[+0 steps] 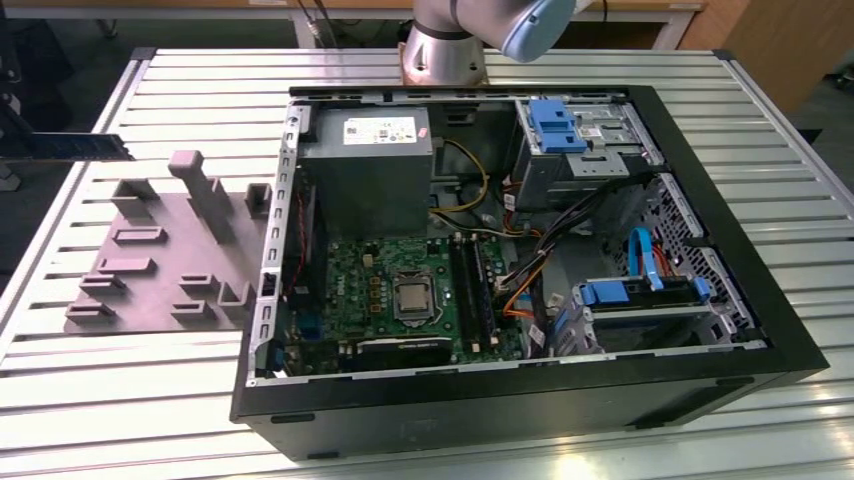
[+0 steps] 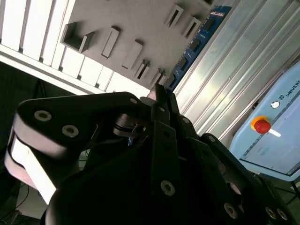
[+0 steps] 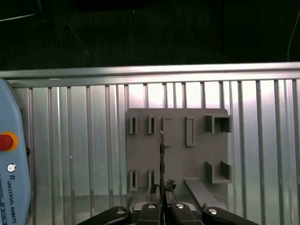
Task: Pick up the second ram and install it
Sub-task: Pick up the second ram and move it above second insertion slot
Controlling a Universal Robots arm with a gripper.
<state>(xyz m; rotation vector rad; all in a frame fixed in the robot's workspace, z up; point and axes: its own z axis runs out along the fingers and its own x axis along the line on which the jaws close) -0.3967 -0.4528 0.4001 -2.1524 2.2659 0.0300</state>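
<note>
The second ram (image 1: pixel 83 147) is a narrow dark blue-green stick hanging in the air above the table at the exterior view's left, over the far end of the grey fixture plate (image 1: pixel 147 270). My gripper (image 2: pixel 161 93) is shut on one end of the ram (image 2: pixel 201 42), which juts out past the fingertips. In the first wrist view the ram (image 3: pixel 161 154) shows edge-on as a thin line rising from the gripper (image 3: pixel 161 197), with the fixture plate (image 3: pixel 178 154) behind it. The green motherboard (image 1: pixel 387 270) lies inside the open computer case (image 1: pixel 747 300).
The case holds a grey power supply (image 1: pixel 367 165), blue drive bays (image 1: pixel 567 130), loose cables and dark memory slots (image 1: pixel 470 290) beside the silver processor (image 1: pixel 411 298). A pale blue pendant (image 3: pixel 9 154) with a red button lies on the ribbed metal table (image 1: pixel 80 400). The arm's base (image 1: pixel 447 45) stands behind the case.
</note>
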